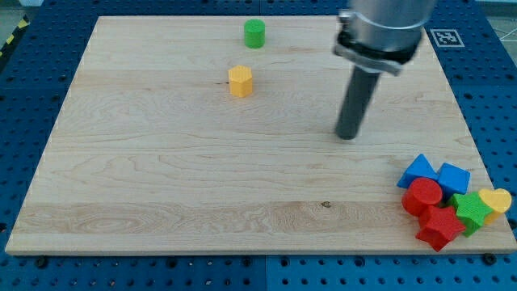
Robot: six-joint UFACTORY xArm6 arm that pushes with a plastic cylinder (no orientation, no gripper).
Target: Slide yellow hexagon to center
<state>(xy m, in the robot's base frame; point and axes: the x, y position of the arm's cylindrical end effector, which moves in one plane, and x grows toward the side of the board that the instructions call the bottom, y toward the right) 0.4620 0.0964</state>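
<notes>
A: Where is my tip [347, 136] located?

B: It is set on the board [161, 186], right of centre in the view. No pincer is fitted; the arm ends in a plain dark rod, so nothing is gripped and no block is touched.

A: Where is the yellow hexagon [240, 82] found?

B: It is seen well apart from the tip, toward the view's left and slightly higher, in the upper middle of the board. It is shown standing alone.

A: What is placed near it?

B: A green cylinder [254, 34] is seen above it, near the top edge, slightly to the right.

A: What is located elsewhere?

B: A cluster is packed at the bottom right corner. Two blue blocks [419, 170] [452, 177] are set at its top, a red cylinder [422, 196] and a red star [440, 226] at its left and bottom, a green star [470, 210] at its right, and a yellow heart [495, 200] at the board's right edge. The cluster is well apart from the tip, below and right of it.
</notes>
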